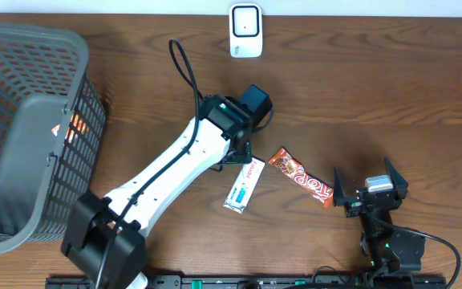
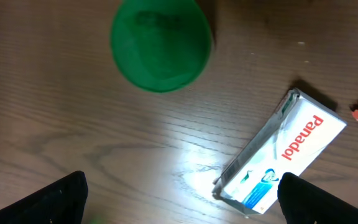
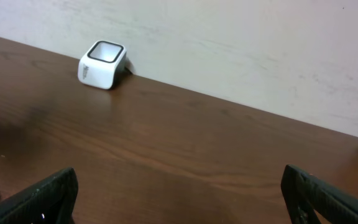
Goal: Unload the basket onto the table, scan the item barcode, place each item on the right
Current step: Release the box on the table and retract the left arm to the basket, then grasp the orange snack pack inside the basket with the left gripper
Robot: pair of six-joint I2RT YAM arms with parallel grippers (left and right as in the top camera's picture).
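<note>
The left gripper [image 2: 182,202] hangs wide open and empty above the table. The box [image 2: 284,152] lies flat off-centre, toward 1 finger rather than squarely between the 2. Closing from here would meet only air, well above the box. A shallow pinch on so flat a box may also slip. Its barcode is not visible and is possibly face-down, so it might meet the scanner [image 1: 245,30], well apart at the far edge, wrong side up. The right gripper [image 3: 188,199] is also wide open and empty.
</note>
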